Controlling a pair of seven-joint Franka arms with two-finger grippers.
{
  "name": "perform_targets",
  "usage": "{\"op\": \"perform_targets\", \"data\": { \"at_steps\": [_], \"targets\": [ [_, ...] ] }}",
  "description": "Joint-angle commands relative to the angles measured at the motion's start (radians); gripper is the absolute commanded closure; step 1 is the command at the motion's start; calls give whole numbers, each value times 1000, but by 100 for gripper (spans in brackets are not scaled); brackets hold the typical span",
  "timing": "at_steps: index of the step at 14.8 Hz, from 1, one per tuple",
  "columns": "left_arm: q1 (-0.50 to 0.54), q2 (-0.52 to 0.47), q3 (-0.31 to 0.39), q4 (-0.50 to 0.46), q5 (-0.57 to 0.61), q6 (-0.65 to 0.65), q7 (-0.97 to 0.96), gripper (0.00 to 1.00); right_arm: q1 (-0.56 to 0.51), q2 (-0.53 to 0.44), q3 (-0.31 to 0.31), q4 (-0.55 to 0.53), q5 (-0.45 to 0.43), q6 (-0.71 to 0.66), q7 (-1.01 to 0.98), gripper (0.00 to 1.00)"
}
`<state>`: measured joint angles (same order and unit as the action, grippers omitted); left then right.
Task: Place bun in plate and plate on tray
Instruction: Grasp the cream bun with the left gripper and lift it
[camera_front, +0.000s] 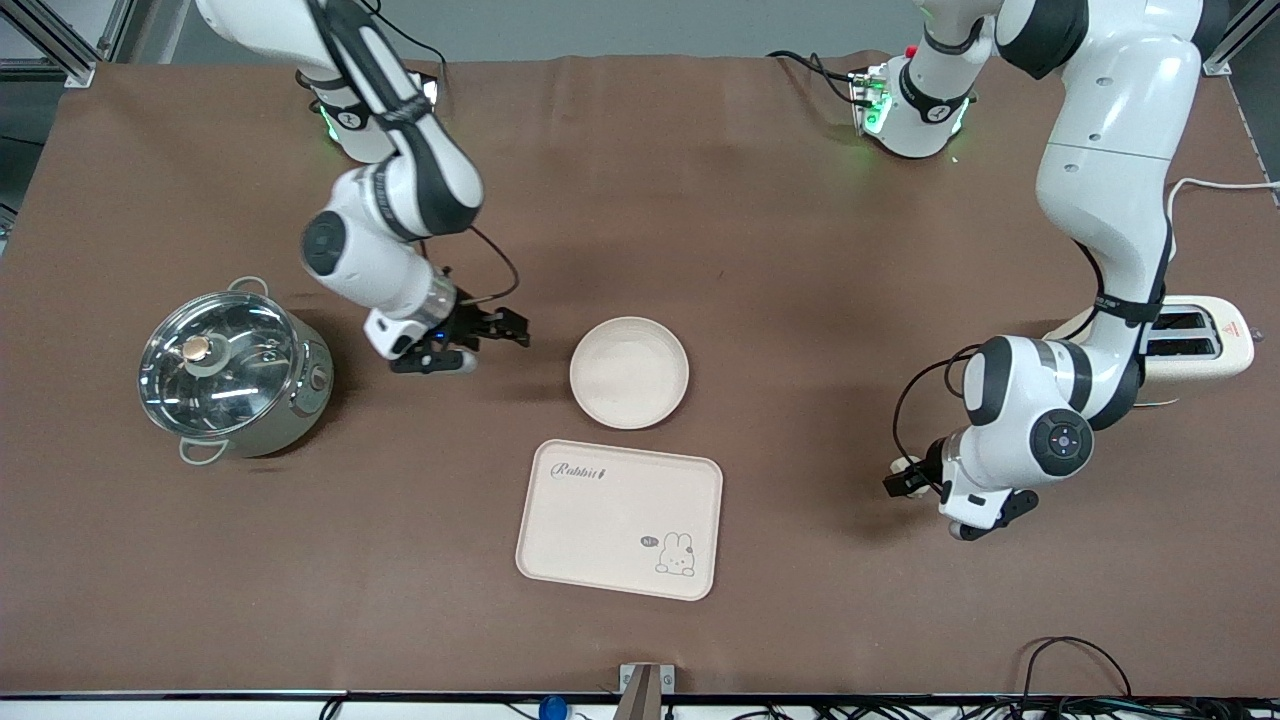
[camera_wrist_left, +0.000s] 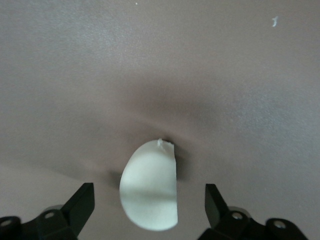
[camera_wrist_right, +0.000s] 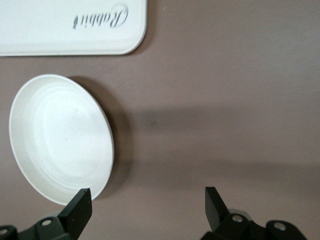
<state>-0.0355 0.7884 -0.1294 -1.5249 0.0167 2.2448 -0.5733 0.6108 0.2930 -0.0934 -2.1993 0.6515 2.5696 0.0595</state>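
Bun (camera_wrist_left: 150, 192) lies on the tabletop (camera_front: 800, 250) between our left gripper's (camera_wrist_left: 150, 210) spread fingers, toward the left arm's end. We hold our right gripper (camera_front: 497, 335) released beside the plate (camera_front: 629, 372), which sits just beside the tray (camera_front: 620, 518), farther from the front camera.

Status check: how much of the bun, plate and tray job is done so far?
Nothing is finished. The plate is empty on the table, not on the tray, which is bare too. In hand: the left gripper is open, its fingers either side of the bun, not yet closed. The right gripper is open beside the plate. Left: grasp bun, put it in plate, move plate onto tray.
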Motion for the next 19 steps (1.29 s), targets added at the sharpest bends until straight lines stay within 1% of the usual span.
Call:
{"op": "perform_targets", "data": {
  "at_steps": [1, 2, 3, 4, 5, 6, 8, 10, 15, 16, 17, 19],
  "targets": [
    [-4, 25, -4, 11, 5, 32, -20, 38, 55, 89, -11, 59, 109, 37, 14, 0],
    [-6, 23, -4, 11, 6, 32, -19, 45, 66, 110, -11, 82, 155, 43, 13, 0],
    [-6, 19, -4, 6, 5, 30, -20, 55, 79, 132, -11, 101, 181, 46, 13, 0],
    [-7, 17, -6, 5, 5, 30, -30, 63, 95, 152, -11, 119, 186, 47, 13, 0],
    [-24, 14, -6, 5, 5, 26, -51, 70, 101, 172, -11, 134, 188, 56, 14, 3],
    [-43, 6, -6, 5, 5, 19, -80, 73, 106, 187, -11, 147, 188, 72, 16, 6],
    [-93, -17, -6, 6, 5, 4, -176, 73, 121, 225, -11, 180, 188, 80, 37, 9],
    [-168, -41, -7, 14, 3, -30, -272, 73, 124, 251, -11, 197, 188, 84, 40, 10],
    [-394, -64, -7, 23, -1, -30, -545, 73, 124, 256, -12, 199, 188, 80, 39, 16],
    [-438, -63, -7, 25, -4, -28, -589, 72, 125, 256, -11, 199, 188, 84, 39, 21],
    [-480, -52, -7, 38, -4, -16, -629, 72, 125, 258, -11, 199, 188, 84, 39, 28],
    [-552, -23, -7, 58, -7, 13, -689, 71, 130, 259, -11, 199, 188, 89, 40, 48]
  ]
}}
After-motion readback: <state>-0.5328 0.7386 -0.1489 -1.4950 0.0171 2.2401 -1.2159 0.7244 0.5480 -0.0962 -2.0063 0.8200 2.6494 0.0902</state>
